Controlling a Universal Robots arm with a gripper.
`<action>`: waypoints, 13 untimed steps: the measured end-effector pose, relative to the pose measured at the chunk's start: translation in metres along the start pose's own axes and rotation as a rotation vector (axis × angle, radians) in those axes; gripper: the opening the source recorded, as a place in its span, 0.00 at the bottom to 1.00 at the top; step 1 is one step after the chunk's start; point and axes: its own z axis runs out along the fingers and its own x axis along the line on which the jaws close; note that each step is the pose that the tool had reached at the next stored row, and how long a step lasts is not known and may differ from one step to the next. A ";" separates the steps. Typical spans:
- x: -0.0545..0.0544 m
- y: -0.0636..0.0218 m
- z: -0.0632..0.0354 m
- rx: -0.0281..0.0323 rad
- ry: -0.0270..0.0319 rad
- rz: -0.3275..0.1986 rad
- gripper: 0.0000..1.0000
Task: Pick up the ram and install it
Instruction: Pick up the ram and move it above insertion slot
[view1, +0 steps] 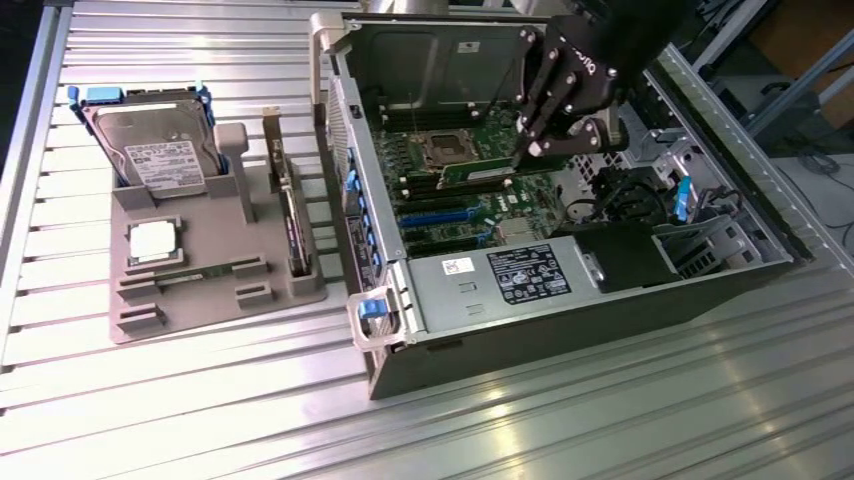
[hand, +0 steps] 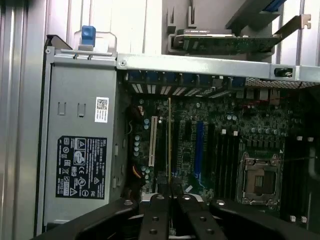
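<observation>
My black gripper (view1: 538, 150) hangs inside the open computer case (view1: 587, 322), shut on the ram (view1: 481, 172), a thin green stick held out over the motherboard beside the processor socket (view1: 434, 148). The wrist view has the ram (hand: 169, 140) edge-on, running away from the gripper (hand: 170, 189) above the board. The dark memory slots (hand: 225, 160) lie beside the socket (hand: 260, 180), apart from the stick.
A grey power supply (view1: 514, 275) fills the near end of the case. Beside the case, on the exterior view's left, a grey tray (view1: 174, 320) holds a hard drive (view1: 154, 150), a square processor chip (view1: 154, 242) and an upright expansion card (view1: 291, 200). The ribbed metal table (view1: 601, 420) lies around them.
</observation>
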 end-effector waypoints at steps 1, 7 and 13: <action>-0.001 -0.0050 -0.0003 -0.0001 0.0000 0.000 0.12; -0.018 -0.0396 -0.0020 -0.0003 0.0000 0.000 0.12; -0.038 -0.0721 -0.0032 -0.0010 -0.0001 0.000 0.12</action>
